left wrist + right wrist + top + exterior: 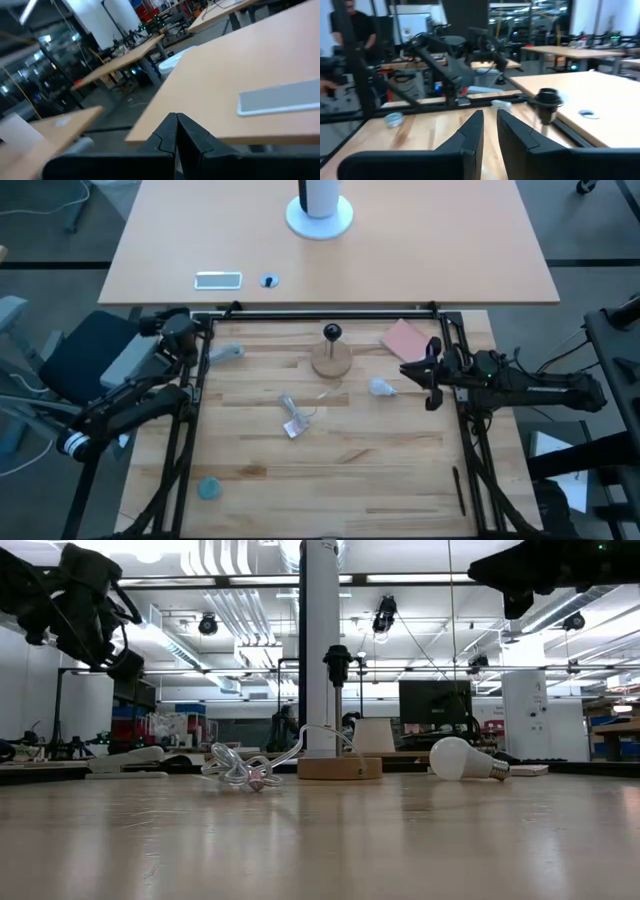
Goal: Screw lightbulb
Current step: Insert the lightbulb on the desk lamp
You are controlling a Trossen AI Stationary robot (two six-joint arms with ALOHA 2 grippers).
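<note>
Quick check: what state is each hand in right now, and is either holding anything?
Left hand: closed, empty, at the table's left rear edge.
Right hand: slightly open, empty, raised near the lightbulb.

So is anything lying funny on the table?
Yes. The lightbulb lies tipped on its side on the wood, apart from the socket stand it belongs in. A coiled clear power cord also sits loose nearby.

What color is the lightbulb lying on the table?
Frosted white, with a pale screw base. The lightbulb shows best in the low view.
</note>
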